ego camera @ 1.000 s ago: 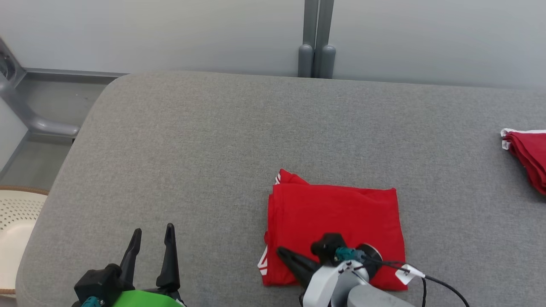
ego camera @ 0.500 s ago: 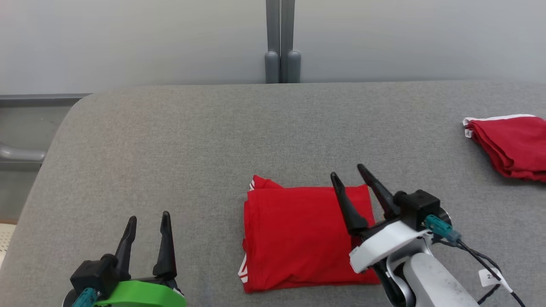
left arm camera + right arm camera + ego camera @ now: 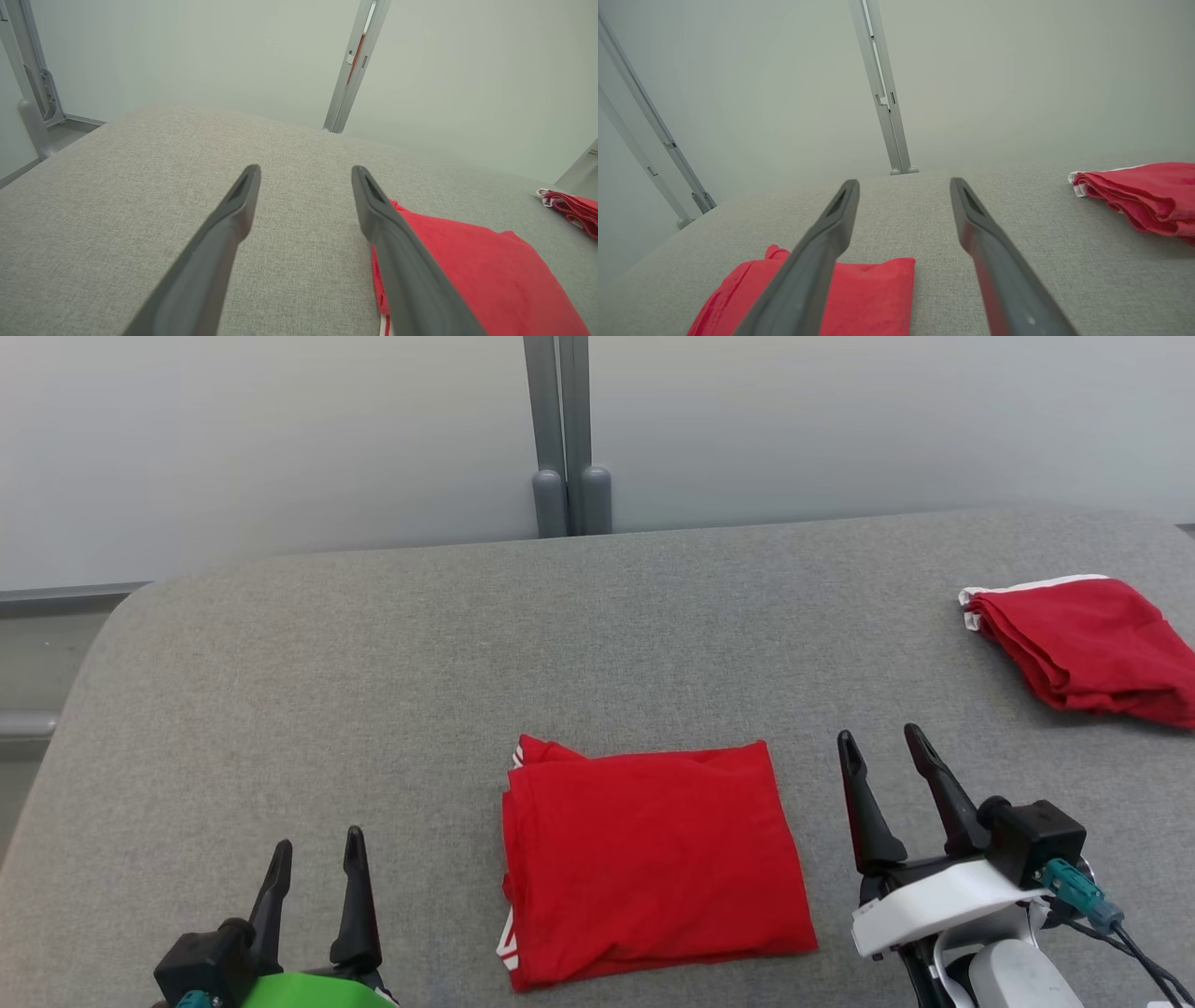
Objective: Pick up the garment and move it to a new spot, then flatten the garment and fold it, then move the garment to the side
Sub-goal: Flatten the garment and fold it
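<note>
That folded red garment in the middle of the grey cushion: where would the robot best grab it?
Probably the right edge of the folded red garment, approached from the right by the open right hand beside it. That edge lies straight and stacked; the left edge shows looser layers with white trim.

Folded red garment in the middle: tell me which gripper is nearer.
Right. The right gripper sits just off the folded red garment's right edge; the left gripper stands farther off its left edge. Neither touches it.
</note>
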{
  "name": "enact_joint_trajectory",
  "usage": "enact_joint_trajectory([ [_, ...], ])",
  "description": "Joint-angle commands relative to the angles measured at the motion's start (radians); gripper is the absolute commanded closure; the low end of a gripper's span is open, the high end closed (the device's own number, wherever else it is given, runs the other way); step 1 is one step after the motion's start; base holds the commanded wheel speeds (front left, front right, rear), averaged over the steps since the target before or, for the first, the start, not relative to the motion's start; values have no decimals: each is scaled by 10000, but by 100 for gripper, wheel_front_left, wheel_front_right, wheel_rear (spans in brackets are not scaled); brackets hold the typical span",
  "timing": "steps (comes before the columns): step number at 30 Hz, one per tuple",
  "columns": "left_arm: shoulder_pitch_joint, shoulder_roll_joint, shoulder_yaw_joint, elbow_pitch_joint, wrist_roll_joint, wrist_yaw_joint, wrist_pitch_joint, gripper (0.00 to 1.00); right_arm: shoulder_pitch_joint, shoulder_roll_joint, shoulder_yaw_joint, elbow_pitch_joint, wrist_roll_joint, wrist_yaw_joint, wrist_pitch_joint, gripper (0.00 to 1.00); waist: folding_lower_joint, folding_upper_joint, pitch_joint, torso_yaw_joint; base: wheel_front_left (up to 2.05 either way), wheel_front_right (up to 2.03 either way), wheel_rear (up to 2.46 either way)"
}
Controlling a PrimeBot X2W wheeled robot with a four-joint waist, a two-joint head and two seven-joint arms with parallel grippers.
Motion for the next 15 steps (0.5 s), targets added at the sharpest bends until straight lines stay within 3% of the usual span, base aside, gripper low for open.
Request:
enact_joint_trajectory([
  [1,103,-20,92,10,200,-41,-43,0,146,-4,-58,-55,50,4,-22,0,0,-1,-13,4,0,0,0],
  [15,177,-298,393,24,709,-278,-46,0,265,-3,-319,105,119,4,-23,0,0,-1,-32,118,0,0,0],
])
